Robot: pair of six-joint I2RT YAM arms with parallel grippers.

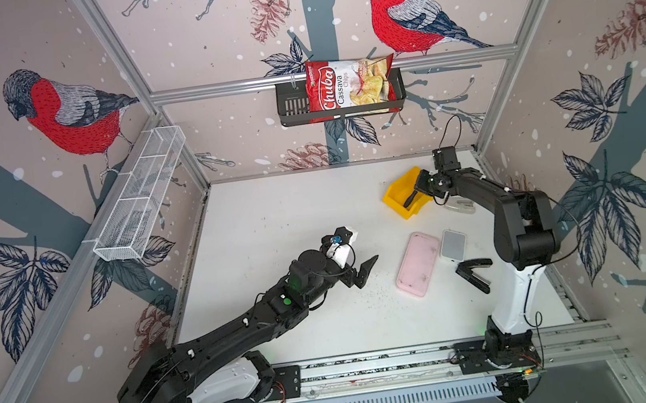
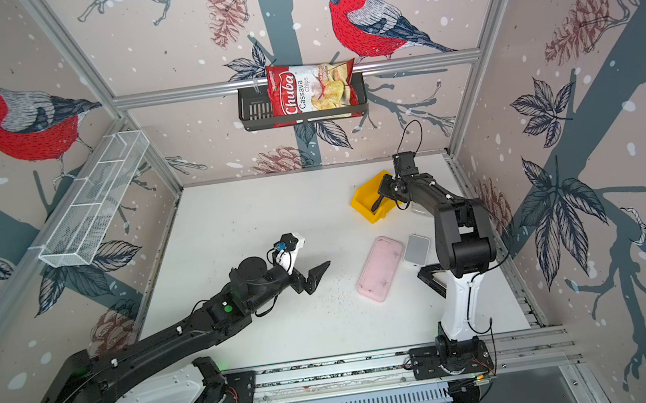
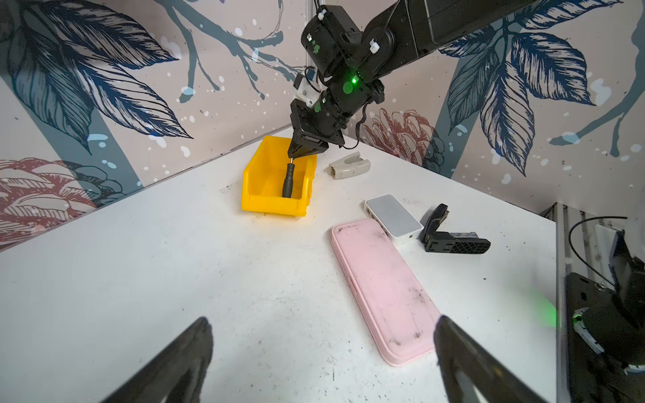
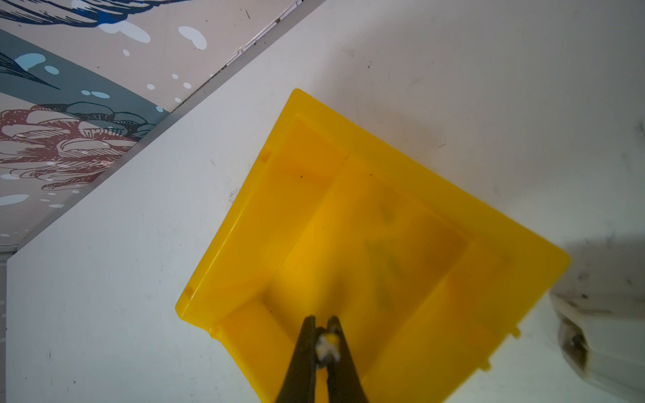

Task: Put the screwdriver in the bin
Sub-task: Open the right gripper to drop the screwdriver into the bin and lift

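- Only the left wrist view shows the grip from the side. The right gripper (image 3: pixel 295 153) is pinched on the thin metal shaft of the screwdriver (image 3: pixel 289 179). The black handle hangs down inside the yellow bin (image 3: pixel 268 206), behind its low front wall. Whether the handle's end touches the bin floor cannot be told.
- The right wrist view looks down past the right gripper (image 4: pixel 323 326). Its fingers sit close together on a small, blurred pale bit above the bin (image 4: pixel 244 226) floor, and the handle is hidden there.
- In both top views the screwdriver (image 1: pixel 409 200) (image 2: pixel 376 205) is just a dark stub slanting from the gripper over the bin's (image 1: pixel 393 194) cut-away front.
- The left gripper (image 3: pixel 323 320) hovers over the white table (image 3: pixel 174 261) with its fingers spread wide and nothing between them. A top view (image 1: pixel 365 270) puts it well apart from the bin.
- Writing can be read only in the top views: a red bag (image 1: pixel 349 86) in the black wall basket (image 1: pixel 293 105) says "Chuba Cassava Chips".
- Near the bin lie a pink case (image 3: pixel 384 289), a white box (image 3: pixel 394 218) touching it, a black stapler (image 3: pixel 450 237) and a beige clip (image 3: pixel 349 165).
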